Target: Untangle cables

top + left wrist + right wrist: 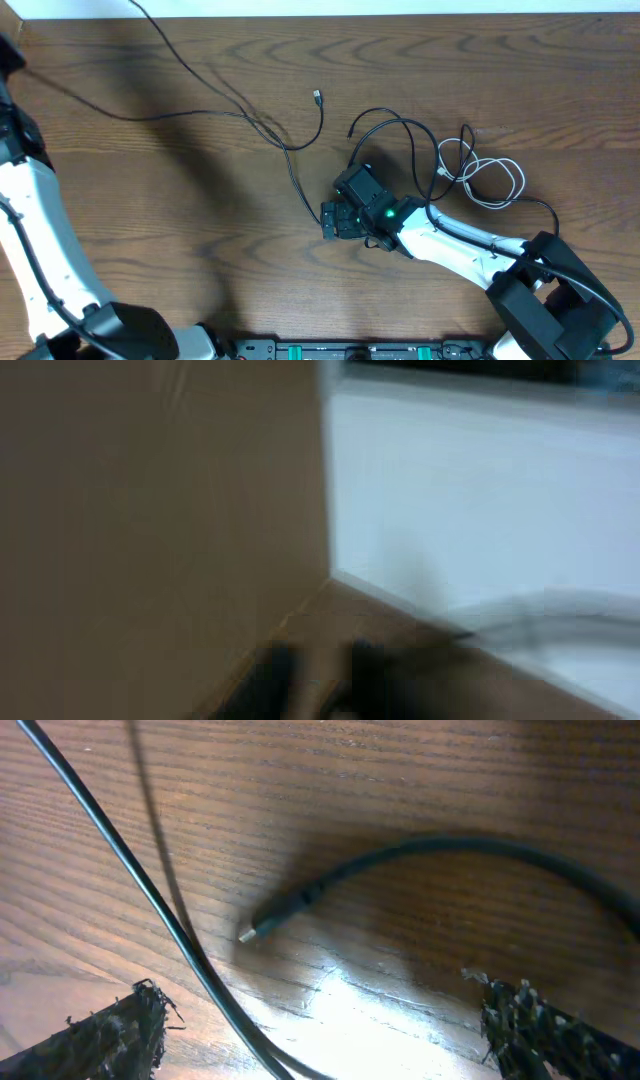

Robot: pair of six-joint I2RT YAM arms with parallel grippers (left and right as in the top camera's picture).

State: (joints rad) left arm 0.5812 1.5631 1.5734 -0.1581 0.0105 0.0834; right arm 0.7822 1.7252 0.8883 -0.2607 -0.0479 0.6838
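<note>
Overhead: long black cable (288, 150) is apart, partly raised off tabletop (150, 220); white cable (520, 180) crosses black loop (400, 120), judged unsorted. Right pincer (330, 1020) wide, empty, over plug (262, 925); left pincer (320, 678) blurred, cannot tell.

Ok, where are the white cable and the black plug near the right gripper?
white cable (468, 172): overhead view, on its coiled loops.
black plug (280, 918): right wrist view, on the plug body.

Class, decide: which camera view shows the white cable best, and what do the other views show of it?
The overhead view: the white cable lies whole, in loops, on the table. The right wrist view shows only black cables; the left wrist view is too blurred to show it.
</note>
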